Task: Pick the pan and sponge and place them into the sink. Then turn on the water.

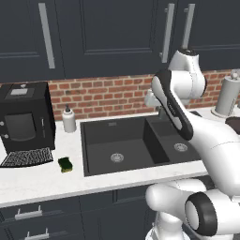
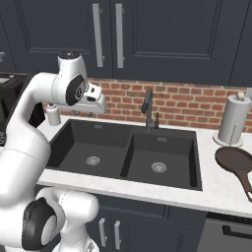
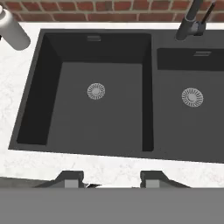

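Tool: the two-finger tool (image 3: 111,178) of the white arm hangs above the front edge of the sink, its two dark tips over the pale worktop strip; the fingers are wide open and nothing is between them.
Sink: the wide matte black double-basin sink (image 1: 93,136) (image 2: 194,162) (image 3: 148,87) is set in the white speckled stone worktop (image 1: 37,180) (image 2: 221,194) (image 3: 8,78); both basins have nothing in them, and each has a round silver drain in its floor.
Pan: the round shallow dark brown pan (image 2: 237,162) lies flat on the worktop to the right of the sink, just beside the right basin, with its short handle pointing to the front edge.
Sponge: the small rectangular sponge with yellow body and dark green top (image 1: 65,164) lies on the worktop to the left of the sink, near the left basin's front corner and apart from it.
Faucet: the tall black curved faucet (image 2: 147,109) (image 3: 192,19) stands behind the centre divider; no stream comes out of it.
Soap bottle: a small grey-white bottle with a pump (image 1: 69,119) (image 2: 53,114) (image 3: 13,28) stands upright at the back left corner of the sink.
Coffee machine: a black box-shaped machine (image 1: 23,119) stands at the far left, against the red brick wall.
Paper roll: a grey-white roll on an upright holder (image 2: 234,119) (image 1: 228,96) stands behind the pan.
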